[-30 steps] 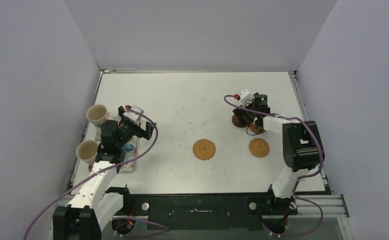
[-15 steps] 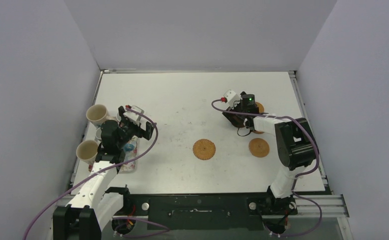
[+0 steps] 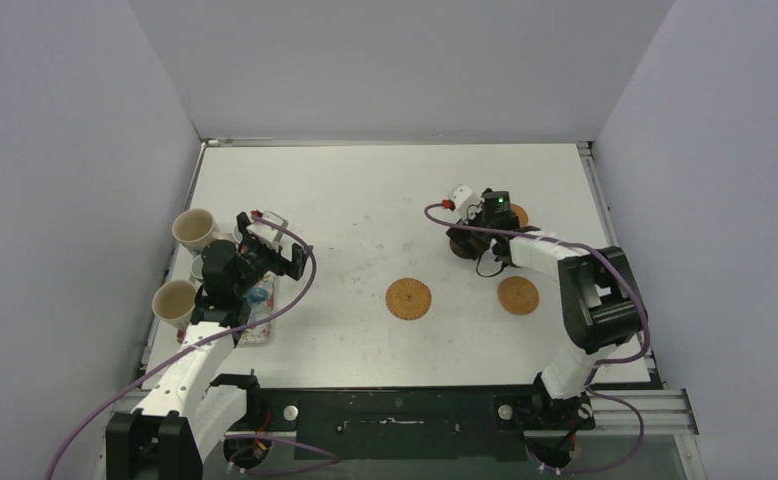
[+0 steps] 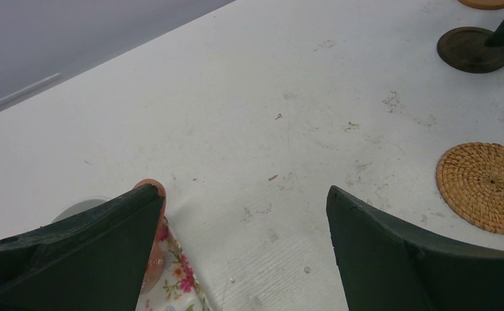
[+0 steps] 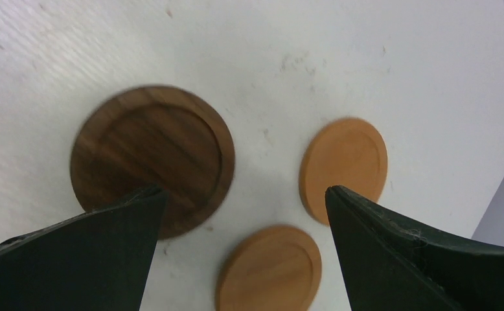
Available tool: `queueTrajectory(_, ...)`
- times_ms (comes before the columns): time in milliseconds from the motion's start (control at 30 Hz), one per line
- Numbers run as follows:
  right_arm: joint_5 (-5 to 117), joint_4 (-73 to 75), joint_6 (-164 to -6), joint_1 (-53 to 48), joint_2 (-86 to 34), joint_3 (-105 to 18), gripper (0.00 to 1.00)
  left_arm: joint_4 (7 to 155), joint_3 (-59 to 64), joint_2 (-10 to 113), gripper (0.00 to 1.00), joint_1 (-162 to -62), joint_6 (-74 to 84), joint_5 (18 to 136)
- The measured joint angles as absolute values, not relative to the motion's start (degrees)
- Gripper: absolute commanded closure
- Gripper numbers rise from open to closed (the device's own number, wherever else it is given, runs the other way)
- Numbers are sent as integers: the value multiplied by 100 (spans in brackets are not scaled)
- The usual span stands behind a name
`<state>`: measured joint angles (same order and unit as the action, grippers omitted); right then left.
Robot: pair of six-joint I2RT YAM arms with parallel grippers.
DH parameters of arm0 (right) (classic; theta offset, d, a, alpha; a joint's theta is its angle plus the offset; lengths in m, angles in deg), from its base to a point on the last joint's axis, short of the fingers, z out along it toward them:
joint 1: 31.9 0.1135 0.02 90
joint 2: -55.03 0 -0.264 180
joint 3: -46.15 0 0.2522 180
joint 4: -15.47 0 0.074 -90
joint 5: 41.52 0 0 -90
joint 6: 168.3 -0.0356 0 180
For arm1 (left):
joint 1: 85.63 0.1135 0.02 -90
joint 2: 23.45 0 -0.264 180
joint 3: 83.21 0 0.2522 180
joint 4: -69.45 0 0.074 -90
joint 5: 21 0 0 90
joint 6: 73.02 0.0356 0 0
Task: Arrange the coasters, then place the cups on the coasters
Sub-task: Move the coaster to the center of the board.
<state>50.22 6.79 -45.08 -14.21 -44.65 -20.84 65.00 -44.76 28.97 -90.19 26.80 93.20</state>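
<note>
Two woven coasters (image 3: pixel 408 298) lay in the middle, well apart. The dark brown coaster (image 5: pixel 152 159) and two plain orange coasters (image 5: pixel 343 168) sat bunched under my right gripper (image 5: pixel 246 194), jaws spread, holding nothing. Two cream cups (image 3: pixel 195 229) stood far left beside the floral tray (image 4: pixel 181 288), on no coaster. My left gripper (image 4: pixel 246 201) hung spread and empty. I judged arranging unfinished, cup placing unstarted.

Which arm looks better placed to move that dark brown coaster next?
Probably the right arm. Its open fingers hang just over the dark brown coaster, while the left arm's fingers are far off by the floral tray.
</note>
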Motion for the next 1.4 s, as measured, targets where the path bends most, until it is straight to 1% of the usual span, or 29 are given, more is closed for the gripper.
queueTrajectory(133,5503,-276,-4583,-2088,-3608,-2060,0,6500,-4476,2897,3,-9019,2689,9320)
queueTrajectory(267,5748,-800,-4454,-2667,-2563,-1970,0,6502,-4476,2897,3,-9019,2691,9320)
queueTrajectory(367,5861,-984,-4268,-2822,-1949,-1560,0,6502,-4476,2897,3,-9019,2691,9323)
queueTrajectory(467,5945,-1229,-4093,-2920,-1604,-1028,0,6502,-4476,2897,3,-9021,2689,9323)
queueTrajectory(567,5949,-1397,-3984,-3003,-1573,-615,0,6502,-4476,2891,3,-9019,2689,9320)
queueTrajectory(733,5861,-1351,-3923,-3045,-1610,-257,0,6506,-4476,2777,3,-9021,2689,9323)
queueTrajectory(967,5737,-1161,-3879,-3117,-1892,-196,0,6504,-4476,2735,3,-9021,2687,9323)
queueTrajectory(1400,5687,-1168,-3658,-3124,-1763,-64,0,6504,-4476,2733,3,-9021,2687,9327)
